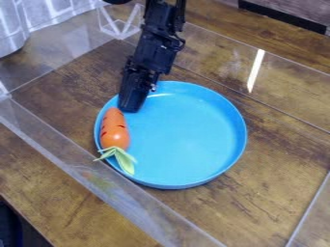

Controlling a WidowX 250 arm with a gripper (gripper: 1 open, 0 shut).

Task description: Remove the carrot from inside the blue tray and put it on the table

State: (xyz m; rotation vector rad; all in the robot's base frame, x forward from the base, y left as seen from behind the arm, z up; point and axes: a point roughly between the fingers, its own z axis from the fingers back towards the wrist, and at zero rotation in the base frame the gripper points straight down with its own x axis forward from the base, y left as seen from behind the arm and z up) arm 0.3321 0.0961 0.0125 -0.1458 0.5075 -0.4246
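The carrot [115,129] lies inside the blue tray [200,145], pressed up against the tray's left rim. Its orange body runs lengthwise along that rim, with the blunt end pointing toward the far side and the light green leafy top [127,161] trailing toward the near-left edge, where the leaves reach the rim. Thin dark lines cross the orange body. It is the only thing in the tray; the rest of the blue floor is bare and glossy.

The gripper [131,97] comes down steeply from the top of the view on a black arm. Its tip hangs over the tray's far-left rim, just beyond the carrot's blunt end and very near it; whether it touches the carrot cannot be made out. The jaws are drawn together, with no gap visible between them, and nothing is held in them.

The blue tray sits flat on the table [284,203], a dark brown wooden surface with visible grain and bright reflections. A clear panel [77,183] runs along the table's near-left edge, passing just beside the tray's left rim and the carrot's leaves. Another transparent piece [123,24] stands at the far side, behind the arm.
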